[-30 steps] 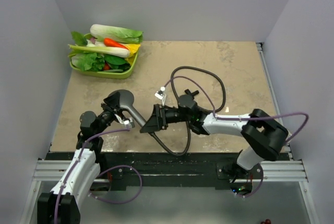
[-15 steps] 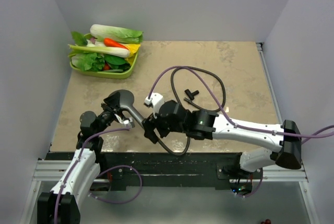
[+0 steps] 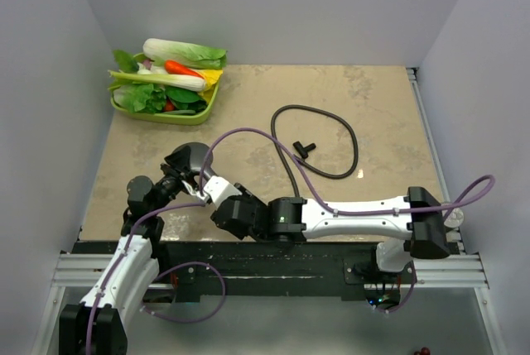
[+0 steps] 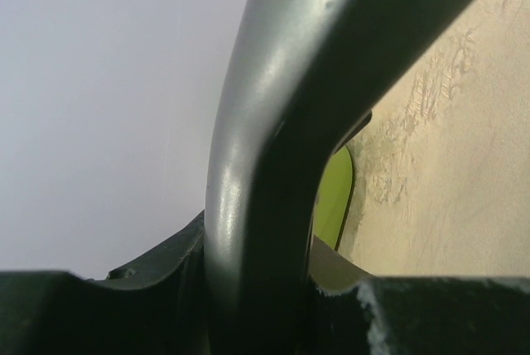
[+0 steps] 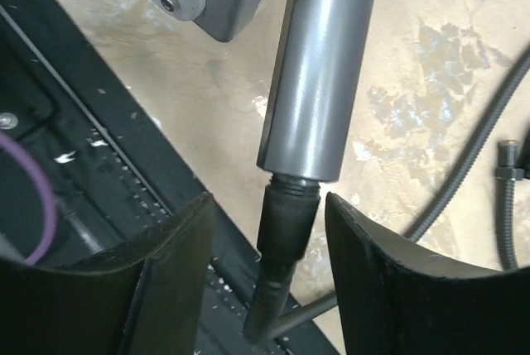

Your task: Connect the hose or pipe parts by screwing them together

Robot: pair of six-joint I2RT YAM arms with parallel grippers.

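Shower head (image 3: 189,156) is sitting clamped by its handle in the left gripper (image 3: 184,177), stiff and likely slick; the hose nut (image 5: 287,218) at its end is standing between the right gripper's (image 5: 269,216) parted, untouching jaws, the firmest hold on the limp hose (image 5: 464,160).

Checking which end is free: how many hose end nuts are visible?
2 nuts. One is at the end of the shower head handle, inside the right gripper; the other lies free on the table inside the hose loop.

Top camera looks down; wrist cameras closely share shower head (image 5: 319,65).
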